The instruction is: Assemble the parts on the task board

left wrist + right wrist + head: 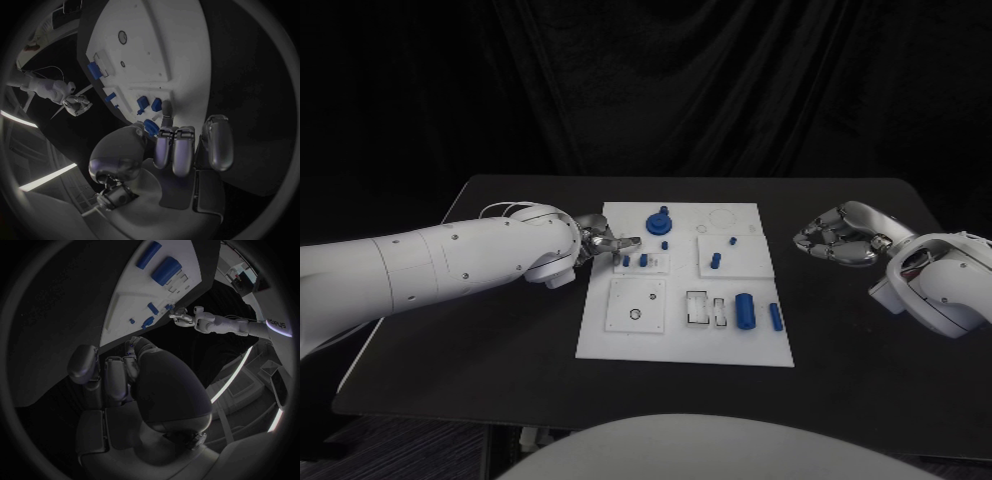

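Note:
The white task board [678, 340] lies mid-table. At its back stands a blue round part with a knob [659, 218], with small blue pegs [715, 260] near it. A blue cylinder [746, 310] and a blue bar [776, 316] lie at the front right. My left hand [606, 245] hovers at the board's left edge. Its fingers [174, 147] reach toward two short blue pegs [633, 260], also seen from the left wrist [149, 104], and I see nothing held. My right hand [841, 238] hangs off the board's right side, its fingers [115, 377] curled in with nothing visible in them.
A square plate with a hole [639, 300] and slotted blocks [704, 308] sit on the board's front half. Black table [473, 360] surrounds the board, with bare room at the front left and front right. Its back edge meets a dark curtain.

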You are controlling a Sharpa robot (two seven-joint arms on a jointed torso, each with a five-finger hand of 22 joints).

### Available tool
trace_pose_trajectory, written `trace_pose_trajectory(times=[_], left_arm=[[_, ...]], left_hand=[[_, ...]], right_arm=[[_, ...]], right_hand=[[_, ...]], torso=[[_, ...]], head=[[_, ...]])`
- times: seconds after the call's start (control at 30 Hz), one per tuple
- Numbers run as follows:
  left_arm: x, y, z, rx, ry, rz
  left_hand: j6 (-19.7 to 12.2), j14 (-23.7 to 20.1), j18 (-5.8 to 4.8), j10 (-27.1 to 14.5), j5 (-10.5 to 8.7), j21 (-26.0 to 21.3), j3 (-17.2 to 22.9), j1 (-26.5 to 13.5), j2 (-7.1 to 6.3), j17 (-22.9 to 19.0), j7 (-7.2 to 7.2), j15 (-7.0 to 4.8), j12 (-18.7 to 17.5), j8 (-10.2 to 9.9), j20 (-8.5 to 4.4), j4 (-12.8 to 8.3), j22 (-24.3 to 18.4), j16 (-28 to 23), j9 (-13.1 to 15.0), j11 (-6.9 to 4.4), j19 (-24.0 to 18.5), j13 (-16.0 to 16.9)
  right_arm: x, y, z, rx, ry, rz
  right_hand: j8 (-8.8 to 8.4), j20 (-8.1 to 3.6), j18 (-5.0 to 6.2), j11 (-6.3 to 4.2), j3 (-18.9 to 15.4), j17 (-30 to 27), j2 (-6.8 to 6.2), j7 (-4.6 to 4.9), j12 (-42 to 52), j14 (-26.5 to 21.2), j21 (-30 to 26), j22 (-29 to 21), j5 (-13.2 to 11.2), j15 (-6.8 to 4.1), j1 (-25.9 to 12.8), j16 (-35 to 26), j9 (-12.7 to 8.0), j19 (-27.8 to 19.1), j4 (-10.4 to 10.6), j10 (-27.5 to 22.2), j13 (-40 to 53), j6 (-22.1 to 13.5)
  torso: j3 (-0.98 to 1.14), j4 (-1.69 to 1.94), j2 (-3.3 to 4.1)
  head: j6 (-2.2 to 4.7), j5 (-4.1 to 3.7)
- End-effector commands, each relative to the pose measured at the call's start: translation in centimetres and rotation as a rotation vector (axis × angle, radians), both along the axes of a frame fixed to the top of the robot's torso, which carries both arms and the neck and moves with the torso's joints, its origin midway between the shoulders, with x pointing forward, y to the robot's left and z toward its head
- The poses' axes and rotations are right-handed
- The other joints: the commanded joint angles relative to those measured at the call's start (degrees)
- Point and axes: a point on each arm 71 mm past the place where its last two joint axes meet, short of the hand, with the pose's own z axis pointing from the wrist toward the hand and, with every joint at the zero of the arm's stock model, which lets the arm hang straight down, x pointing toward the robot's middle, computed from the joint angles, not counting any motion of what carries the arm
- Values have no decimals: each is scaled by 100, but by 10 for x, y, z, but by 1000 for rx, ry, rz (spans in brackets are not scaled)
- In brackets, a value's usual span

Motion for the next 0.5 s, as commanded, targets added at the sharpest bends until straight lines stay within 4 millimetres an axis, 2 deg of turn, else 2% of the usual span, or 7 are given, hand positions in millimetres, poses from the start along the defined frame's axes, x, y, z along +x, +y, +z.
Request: trace_pose_trajectory(times=[0.03,0.23,0.3,0.33,0.4,0.43,0.5], left_arm=[[3,-3,11,-71,-164,-19],[2,0,28,-82,-384,-103],[2,1,34,-91,-426,-122],[3,1,39,-99,-456,-140],[5,0,47,-108,-485,-177],[7,-1,53,-110,-491,-203],[9,-4,60,-114,-476,-251]], left_hand=[[9,585,15,596,98,64,-74,185,42,1509,-56,7,20,152,-14,-15,662,-6,182,7,76,1509],[-199,585,-10,596,435,142,-231,1228,-238,1509,-111,-37,20,521,-66,-142,764,-6,715,-38,137,1509],[-417,585,14,596,533,35,-229,1496,-260,1509,-49,10,20,426,-37,-181,703,-6,711,13,49,1509],[-751,585,48,596,707,-112,-224,1751,-299,1509,64,85,20,194,16,-238,617,-6,607,100,-78,1509],[-946,494,98,579,736,-361,-246,2020,-303,1343,200,224,0,-52,134,-244,492,-114,419,246,-315,1497],[-1207,35,210,17,722,-974,-253,2323,-272,799,384,436,-565,-311,288,-243,194,-487,224,437,-963,1212],[-1340,-313,255,-716,589,-1317,-281,2492,-263,561,512,584,-1138,-462,399,-220,93,-635,67,581,-1410,971]], right_arm=[[-1,-1,-1,-6,4,-5],[-1,-1,-1,-5,0,-7],[-1,-1,-1,-5,0,-8],[-1,-1,-1,-5,-1,-8],[-1,-1,-1,-5,-1,-9],[0,-1,-1,-5,-1,-10],[0,-1,-1,-6,-1,-10]], right_hand=[[-21,1,31,10,34,0,2,1,-25,113,-22,98,19,28,-81,-19,9,-28,-9,-25,-5,-32],[-23,2,30,12,38,-2,6,3,-25,112,-21,100,26,30,-93,-21,10,-27,-1,-24,-5,-32],[-23,2,30,12,38,-2,6,3,-25,112,-21,100,26,30,-93,-21,10,-27,-1,-24,-5,-32],[-23,3,31,12,38,-2,5,3,-27,113,-24,99,28,30,-98,-21,11,-28,1,-26,-8,-31],[-23,3,31,12,38,1,3,3,-26,114,-24,100,29,30,-103,-18,11,-27,4,-25,-7,-30],[-23,3,31,12,38,1,3,3,-26,114,-24,100,29,30,-103,-18,11,-27,4,-25,-7,-30],[-23,3,31,12,38,1,3,3,-26,114,-24,100,29,30,-103,-18,11,-27,4,-25,-7,-30]], torso=[[3,1,0],[-2,-6,1],[-3,-5,2],[-4,-5,3],[-5,-4,4],[-5,-5,4],[-2,-8,3]], head=[[1,-4],[1,-20],[1,-27],[1,-31],[1,-38],[1,-46],[1,-50]])
